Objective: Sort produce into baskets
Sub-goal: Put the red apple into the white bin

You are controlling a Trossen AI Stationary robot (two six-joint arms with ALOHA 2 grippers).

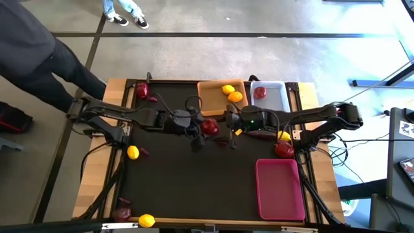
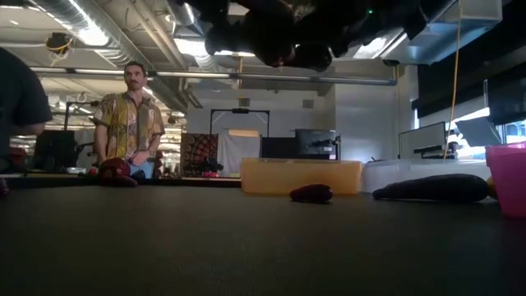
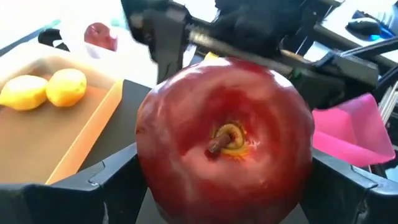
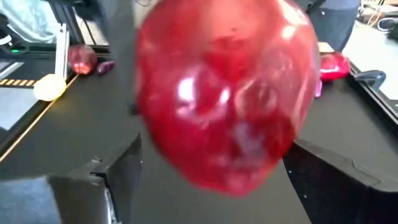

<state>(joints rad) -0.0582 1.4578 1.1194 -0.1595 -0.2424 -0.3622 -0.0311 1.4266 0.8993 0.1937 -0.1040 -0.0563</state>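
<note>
Hovering above the middle of the black table [image 1: 194, 188], both arms are meeting over a single red apple [image 1: 209, 126], apparently mid-handover. From the left, the left gripper [image 1: 200, 127] is reaching in with its fingers spread wide around the apple; its wrist view shows the fruit stem-end on, filling the space between the two dark fingers [image 3: 93, 180]. From the right, the right gripper [image 1: 228, 123] is facing it, and its own wrist view shows the same apple seated between equally wide-set fingers. The left gripper is actually bearing the weight; only it appears clamped on the fruit.

The apple is hanging well above the table, just in front of the orange basket [image 1: 208, 97] holding two lemons [image 1: 231, 92]. To the right of that is the white basket [image 1: 277, 97] with one apple [image 1: 260, 92] already in it, so the fruit's likely destination lies on the right arm's side, nearer that arm. The pink basket [image 1: 279, 189] is sitting nearer the front right, while loose lemons [image 1: 132, 152] are waiting on the left.
</note>
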